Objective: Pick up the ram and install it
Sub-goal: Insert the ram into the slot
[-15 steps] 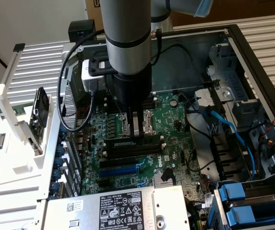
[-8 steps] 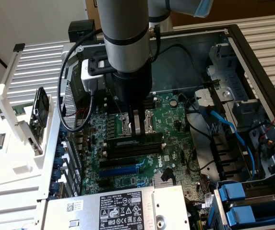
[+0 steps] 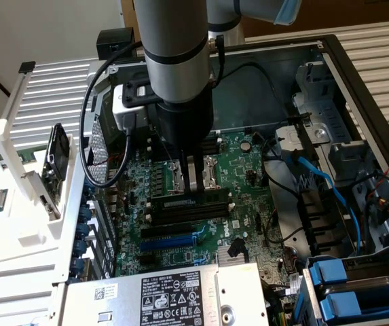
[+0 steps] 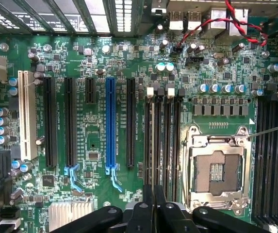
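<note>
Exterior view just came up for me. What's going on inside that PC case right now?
The arm's gripper is down inside the open computer case, over the motherboard's memory slots, beside the empty processor socket. Its fingers are closed together. In the exterior view, a long thin stick that looks like the ram lies along the slot directly under the fingertips. I can't tell whether the gripper is pinching it or only meeting it, nor whether it is fully seated.

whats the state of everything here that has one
processor socket: empty
ram: upright in a memory slot beside the processor socket
claw: closed on the ram's top edge
blue card slot: empty
computer case: side open
</note>
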Action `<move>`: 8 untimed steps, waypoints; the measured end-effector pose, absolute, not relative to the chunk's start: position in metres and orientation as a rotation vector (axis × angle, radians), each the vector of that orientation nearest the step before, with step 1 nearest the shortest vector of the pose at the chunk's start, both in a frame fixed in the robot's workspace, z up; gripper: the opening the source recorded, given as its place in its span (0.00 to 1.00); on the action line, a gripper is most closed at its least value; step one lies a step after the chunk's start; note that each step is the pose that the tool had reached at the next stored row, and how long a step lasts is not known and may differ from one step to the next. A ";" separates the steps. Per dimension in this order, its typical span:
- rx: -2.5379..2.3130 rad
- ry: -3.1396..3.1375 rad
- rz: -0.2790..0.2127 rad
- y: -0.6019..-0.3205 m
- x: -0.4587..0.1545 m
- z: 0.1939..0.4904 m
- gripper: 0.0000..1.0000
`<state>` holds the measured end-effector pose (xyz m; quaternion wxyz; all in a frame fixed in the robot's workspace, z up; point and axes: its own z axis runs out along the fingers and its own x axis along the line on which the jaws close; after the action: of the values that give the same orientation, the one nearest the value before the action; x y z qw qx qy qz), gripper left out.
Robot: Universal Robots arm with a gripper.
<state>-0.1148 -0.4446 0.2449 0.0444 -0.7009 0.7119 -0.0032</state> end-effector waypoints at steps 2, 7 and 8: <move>-2.141 2.175 -0.017 -0.445 -0.115 0.245 0.12; -2.151 2.181 -0.054 -0.439 -0.119 0.245 0.12; -2.155 2.185 -0.065 -0.437 -0.119 0.245 0.12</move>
<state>-0.1191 -0.4370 0.2446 0.0359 -0.7016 0.7114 -0.0210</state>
